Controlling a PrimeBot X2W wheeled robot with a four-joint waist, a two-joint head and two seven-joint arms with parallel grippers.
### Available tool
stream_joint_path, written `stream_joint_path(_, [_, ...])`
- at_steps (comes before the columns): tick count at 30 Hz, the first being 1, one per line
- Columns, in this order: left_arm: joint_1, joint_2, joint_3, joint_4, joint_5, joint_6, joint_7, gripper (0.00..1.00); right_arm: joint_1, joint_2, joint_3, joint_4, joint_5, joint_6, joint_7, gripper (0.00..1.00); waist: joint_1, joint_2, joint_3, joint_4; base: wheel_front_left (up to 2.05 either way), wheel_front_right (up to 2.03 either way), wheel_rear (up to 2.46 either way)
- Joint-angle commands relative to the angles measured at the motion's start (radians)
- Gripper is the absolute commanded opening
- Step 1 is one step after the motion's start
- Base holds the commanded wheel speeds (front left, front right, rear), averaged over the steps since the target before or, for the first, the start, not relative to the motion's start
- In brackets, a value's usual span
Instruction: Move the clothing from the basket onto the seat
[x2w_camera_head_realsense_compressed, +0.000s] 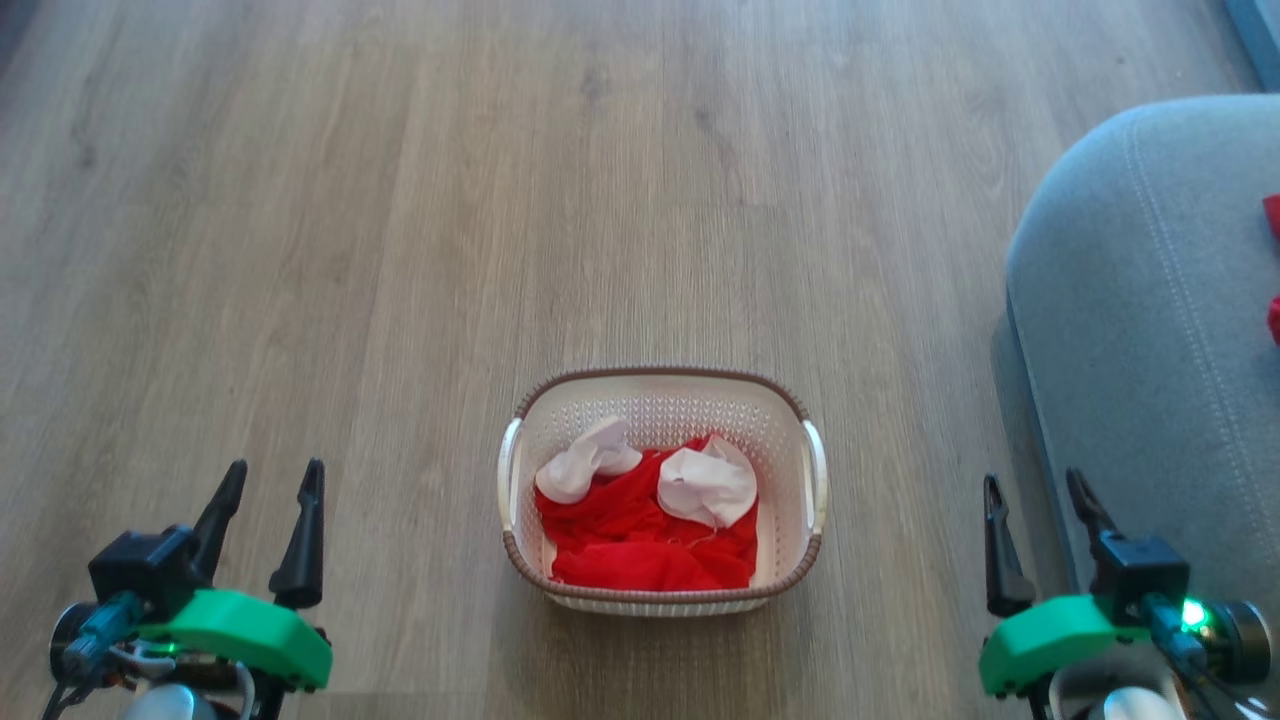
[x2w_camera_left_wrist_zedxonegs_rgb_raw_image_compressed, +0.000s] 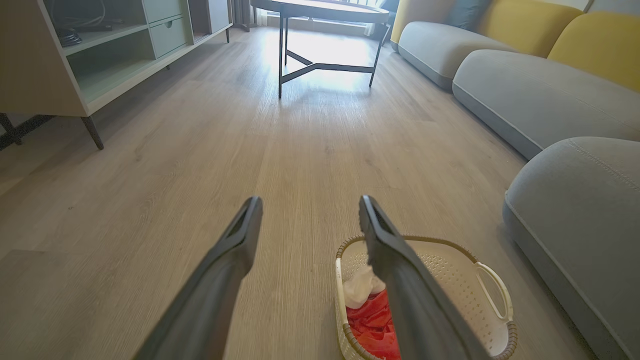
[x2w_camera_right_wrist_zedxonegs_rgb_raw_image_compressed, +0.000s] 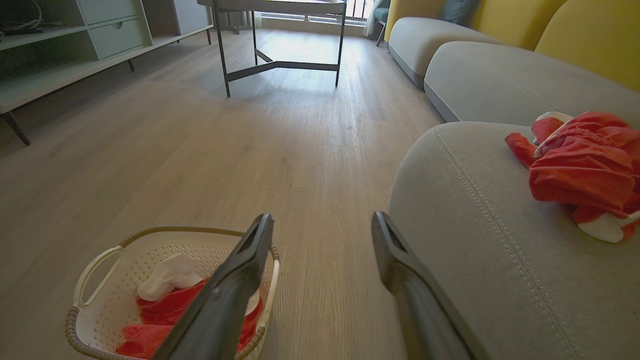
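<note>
Two grippers hang at the near edge of the head view, the left gripper (x2w_camera_head_realsense_compressed: 277, 468) and the right gripper (x2w_camera_head_realsense_compressed: 1031, 480). Each has its jaws spread wide with nothing between them, one on either side of the basket (x2w_camera_head_realsense_compressed: 660, 375) and well apart from it. The clothing (x2w_camera_head_realsense_compressed: 640, 545) lies crumpled inside the basket, which stands on the wooden floor (x2w_camera_head_realsense_compressed: 400, 250) near the seat (x2w_camera_head_realsense_compressed: 1130, 300), to its left. Another red garment (x2w_camera_right_wrist_zedxonegs_rgb_raw_image_compressed: 580, 170) lies bunched on the seat, so I judge the task partly done; the step in hand is the reach into the basket, not yet begun. That move calls for one gripper to swing inward over the rim, drop between the walls, close on a raised fold of red cloth, lift it clear and carry it rightward to the cushion. Bunched as it is, the clothing points no clear way. The heap's long axis runs across the basket from handle to handle, with two white lumps toward the far wall and the red bulk toward the robot.
</note>
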Motion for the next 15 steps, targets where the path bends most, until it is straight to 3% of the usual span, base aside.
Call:
stream_joint_path(1, [-0.061,0.011,0.049,-0.025,0.012,-0.004,-0.009,1.00,-0.052,-0.007,0.021,-0.038,0.004,0.007,-0.013,1.00,0.0000,-0.0001,0.011,-0.005,0.00,0.00,0.00])
stream_joint_path(8, [-0.120,0.003,0.024,-0.031,0.022,-0.019,-0.010,1.00,-0.085,-0.007,0.006,-0.066,-0.003,0.007,-0.013,1.00,0.0000,-0.0001,0.089,-0.025,0.00,0.00,0.00])
stream_joint_path(15, [-0.280,0.015,-0.068,-0.026,0.033,-0.031,0.007,1.00,-0.169,-0.007,0.006,-0.120,-0.015,0.007,-0.013,1.00,0.0000,-0.0001,0.262,-0.055,0.00,0.00,0.00])
